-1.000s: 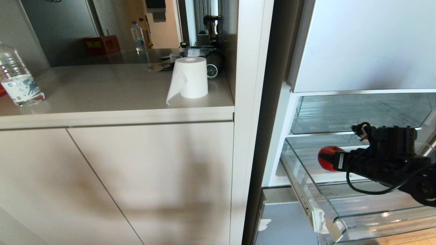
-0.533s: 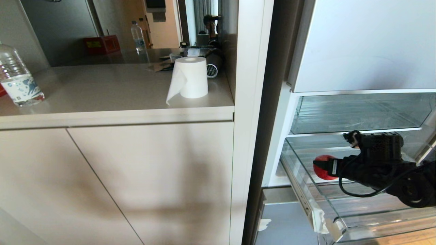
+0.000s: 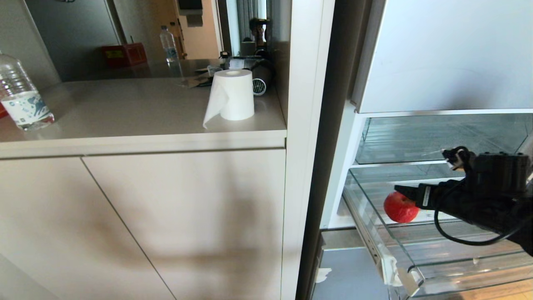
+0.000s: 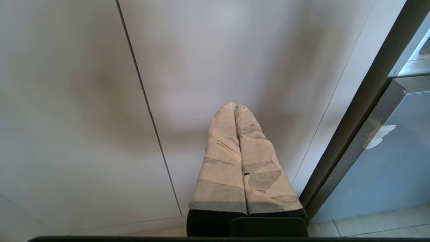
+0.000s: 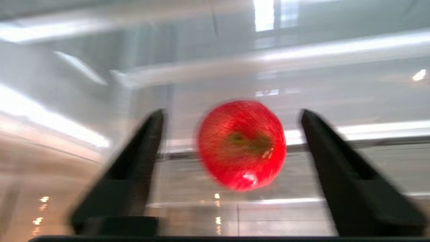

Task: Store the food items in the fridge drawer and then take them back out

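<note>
I count one shiny red round apple [image 3: 400, 207] in the wide clear plastic fridge drawer [image 3: 441, 266], near its left wall, and one white paper roll [image 3: 231, 99] plus one clear water bottle [image 3: 21, 100] on the beige counter [image 3: 125, 112]. My right gripper [image 5: 231, 114] reaches level into the drawer from the right, its two black fingers [image 5: 141, 154] spread wide with the apple between them, touching neither (the wrist view is blurred). My left gripper [image 4: 235, 107] hangs by the cabinet doors [image 4: 84, 101], taped fingers pressed together; the right arm is cut off at the head view's edge.
</note>
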{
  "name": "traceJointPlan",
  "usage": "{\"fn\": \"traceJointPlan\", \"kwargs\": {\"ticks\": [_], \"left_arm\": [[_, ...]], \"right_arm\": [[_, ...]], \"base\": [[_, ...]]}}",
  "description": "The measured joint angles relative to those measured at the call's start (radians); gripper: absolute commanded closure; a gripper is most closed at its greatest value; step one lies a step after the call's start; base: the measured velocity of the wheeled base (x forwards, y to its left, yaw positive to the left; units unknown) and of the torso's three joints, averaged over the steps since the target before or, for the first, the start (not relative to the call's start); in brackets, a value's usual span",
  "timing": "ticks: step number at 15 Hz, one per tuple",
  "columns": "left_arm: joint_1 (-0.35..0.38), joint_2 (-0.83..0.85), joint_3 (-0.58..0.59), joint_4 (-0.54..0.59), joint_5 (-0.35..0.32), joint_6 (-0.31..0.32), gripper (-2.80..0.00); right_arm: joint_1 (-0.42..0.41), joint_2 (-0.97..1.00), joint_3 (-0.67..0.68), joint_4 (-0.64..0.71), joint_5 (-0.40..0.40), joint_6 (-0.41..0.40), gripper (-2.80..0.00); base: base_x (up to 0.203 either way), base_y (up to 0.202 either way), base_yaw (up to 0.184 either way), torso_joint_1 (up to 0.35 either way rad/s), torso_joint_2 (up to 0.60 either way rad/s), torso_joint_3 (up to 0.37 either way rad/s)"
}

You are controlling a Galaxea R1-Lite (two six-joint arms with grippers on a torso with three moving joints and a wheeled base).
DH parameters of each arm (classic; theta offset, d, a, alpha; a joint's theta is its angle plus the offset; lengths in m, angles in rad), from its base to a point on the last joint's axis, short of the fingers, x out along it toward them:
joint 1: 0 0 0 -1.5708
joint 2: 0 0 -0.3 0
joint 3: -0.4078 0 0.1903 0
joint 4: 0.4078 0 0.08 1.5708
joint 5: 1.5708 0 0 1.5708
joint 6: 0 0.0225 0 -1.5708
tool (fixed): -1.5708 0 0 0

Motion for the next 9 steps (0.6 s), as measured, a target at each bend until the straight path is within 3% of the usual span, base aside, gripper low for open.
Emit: {"fn": "traceJointPlan", "kwargs": {"ticks": [9], "left_arm": [[0.0,0.0,0.0,0.0,0.0,0.0,0.0]], "right_arm": [[0.0,-0.882,0.363,0.13,-0.009,-0.032,0.0]], "base": [[0.0,0.0,0.0,0.0,0.0,0.0]]}}
